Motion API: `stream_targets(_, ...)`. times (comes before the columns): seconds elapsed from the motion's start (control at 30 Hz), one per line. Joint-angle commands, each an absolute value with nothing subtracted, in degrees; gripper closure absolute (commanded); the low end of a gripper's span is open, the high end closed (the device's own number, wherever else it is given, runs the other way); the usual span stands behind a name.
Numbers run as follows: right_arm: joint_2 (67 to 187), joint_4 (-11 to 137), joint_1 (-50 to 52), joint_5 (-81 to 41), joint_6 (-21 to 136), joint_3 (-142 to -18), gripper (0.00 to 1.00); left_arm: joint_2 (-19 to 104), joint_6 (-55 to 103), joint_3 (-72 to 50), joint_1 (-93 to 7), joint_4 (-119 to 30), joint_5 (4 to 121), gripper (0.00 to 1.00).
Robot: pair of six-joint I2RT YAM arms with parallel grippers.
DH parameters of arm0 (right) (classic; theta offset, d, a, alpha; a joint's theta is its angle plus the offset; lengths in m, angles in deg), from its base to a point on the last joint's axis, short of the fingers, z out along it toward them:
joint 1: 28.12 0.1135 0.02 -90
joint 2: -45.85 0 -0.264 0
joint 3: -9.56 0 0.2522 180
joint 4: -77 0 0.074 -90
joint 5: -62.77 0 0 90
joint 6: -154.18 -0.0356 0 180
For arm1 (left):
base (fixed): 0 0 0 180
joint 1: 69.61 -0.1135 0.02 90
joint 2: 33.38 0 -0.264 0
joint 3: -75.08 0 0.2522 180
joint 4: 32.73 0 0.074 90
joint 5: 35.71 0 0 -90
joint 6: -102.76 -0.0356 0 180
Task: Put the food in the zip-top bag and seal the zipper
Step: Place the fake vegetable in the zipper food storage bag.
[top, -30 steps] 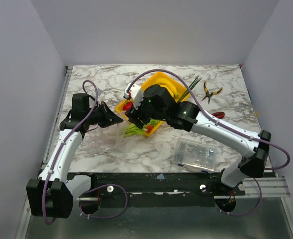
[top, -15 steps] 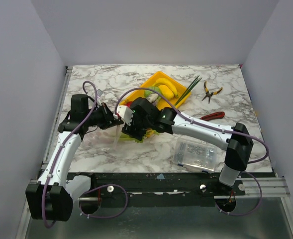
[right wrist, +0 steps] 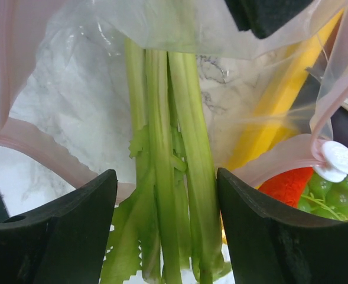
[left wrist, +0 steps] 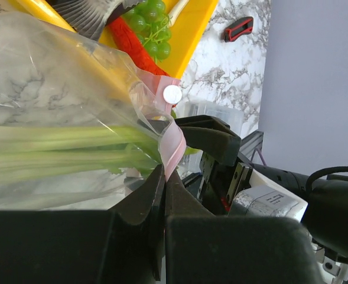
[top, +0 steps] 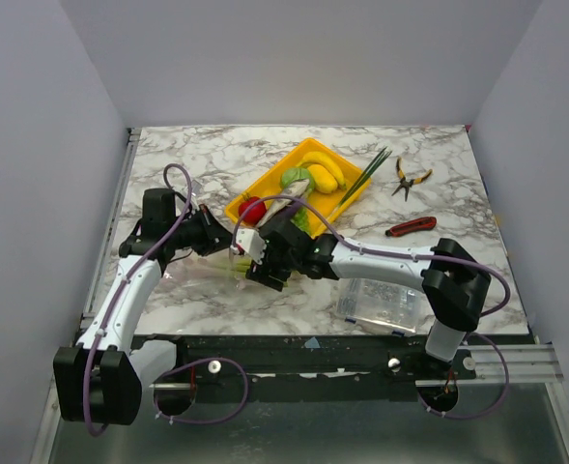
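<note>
1. While the left gripper (left wrist: 163, 177) pinches the zipper (left wrist: 174, 145) with its jaws pressed together, the bag (left wrist: 49, 77) lies just beside the tray (top: 347, 188), its mouth held open toward the right gripper (right wrist: 166, 177).
2. The right fingers are spread, with the green stalks (right wrist: 162, 118) between them. The far ends are inside the bag and the leafy ends are at the mouth. We cannot tell whether the pads press on the stalks.
3. We judge the step in hand to be feeding the stalks in. Push low and straight along the bag, so the ends slide on the lower film and do not snag.
4. Hold the left pinch firm and raised. If it sags, the mouth may fold over the stalks.
5. Let go only once the leafy ends are past the zipper. Anything lying across it would spoil the seal.
6. The tomato (top: 253, 210) and bananas (top: 325, 174) are in the tray, not yet bagged.
</note>
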State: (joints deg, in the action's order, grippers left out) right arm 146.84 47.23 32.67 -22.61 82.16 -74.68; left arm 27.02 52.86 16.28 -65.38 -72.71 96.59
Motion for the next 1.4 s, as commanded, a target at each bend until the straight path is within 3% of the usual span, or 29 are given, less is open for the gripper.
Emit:
stream_targets(0.0, 147.1, 55.0, 33.1, -30.8, 85.0, -71.8, 0.29, 27.3, 54.7, 17.2, -65.6, -68.3, 97.6, 1.00)
stream_targets(0.1, 146.1, 61.6, 33.6, -33.4, 87.9, -67.3, 0.34, 27.5, 54.8, 17.3, -65.6, -68.2, 97.4, 1.00)
stream_targets(0.23, 145.8, 68.7, 34.1, -37.6, 89.3, -64.2, 0.60, 27.1, 54.8, 17.4, -65.7, -68.6, 97.5, 1.00)
stream_targets(0.3, 145.8, 73.1, 34.8, -40.2, 90.6, -62.1, 0.66, 26.7, 54.8, 17.4, -65.7, -68.8, 97.6, 1.00)
stream_targets(0.53, 145.1, 76.8, 35.0, -38.9, 84.6, -62.5, 0.99, 25.7, 53.6, 17.3, -65.7, -70.5, 97.6, 1.00)
stream_targets(1.0, 136.9, 82.4, 35.1, -41.4, 37.0, -58.5, 1.00, 21.2, 46.3, 19.4, -65.7, -76.0, 89.2, 1.00)
stream_targets(1.2, 136.4, 94.2, 36.3, -44.4, 33.6, -53.1, 1.00, 19.6, 47.5, 19.7, -65.7, -75.6, 90.6, 1.00)
stream_targets(1.37, 140.2, 82.1, 37.4, -35.8, 40.4, -57.4, 1.00, 19.7, 46.4, 19.2, -65.7, -76.4, 90.0, 1.00)
